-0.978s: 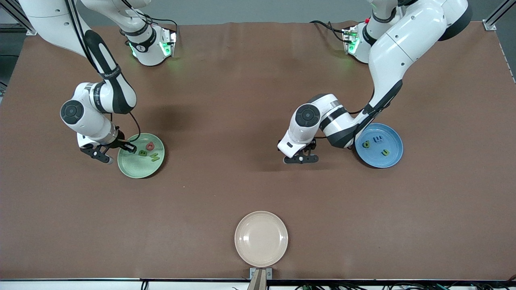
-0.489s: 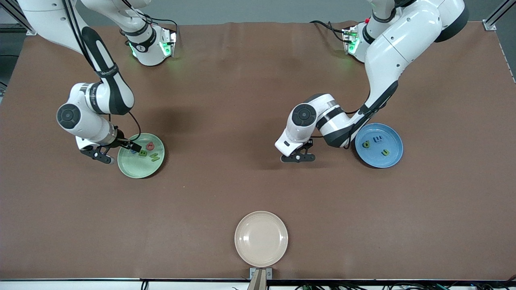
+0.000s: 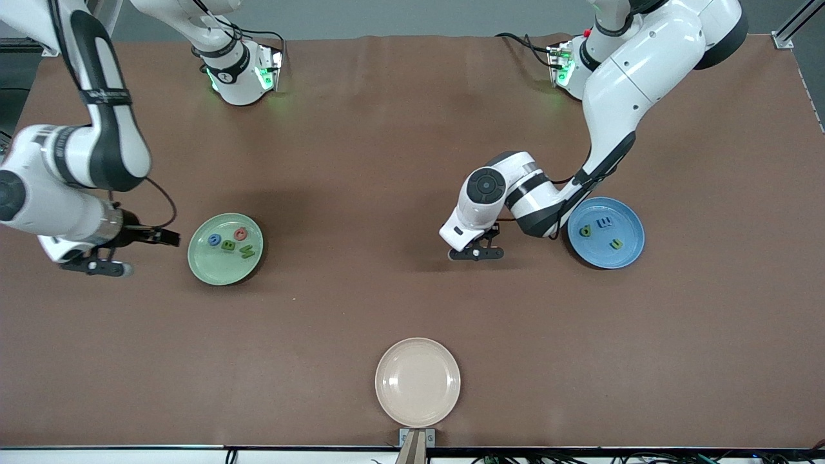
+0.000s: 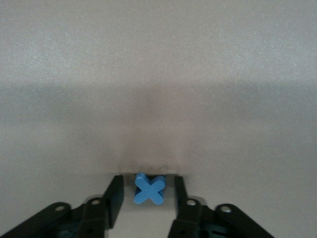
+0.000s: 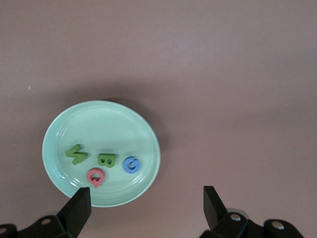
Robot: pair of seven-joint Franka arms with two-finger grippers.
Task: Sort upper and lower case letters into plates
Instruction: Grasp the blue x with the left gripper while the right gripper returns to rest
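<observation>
at centre frame, left claw [image 3: 475, 253] sits low on the bench [image 3: 361, 161], fingers flanking a blue x [image 4: 148, 189], not visibly pinching; blue plate [image 3: 628, 254] beside it. at frame left, right claw [image 3: 103, 265] open beside green plate [image 3: 219, 270].

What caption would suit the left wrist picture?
Left gripper closing around a blue x-shaped letter on the brown table.

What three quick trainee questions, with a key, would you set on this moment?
1. How many letters lie in the pale green plate?
2. True or false: the right gripper holds a letter.
3. What lies on the table between the fingers of the left gripper? A) a blue X-shaped letter B) a coin C) nothing
Key: 1) four; 2) false, it is open and empty; 3) A.
</observation>
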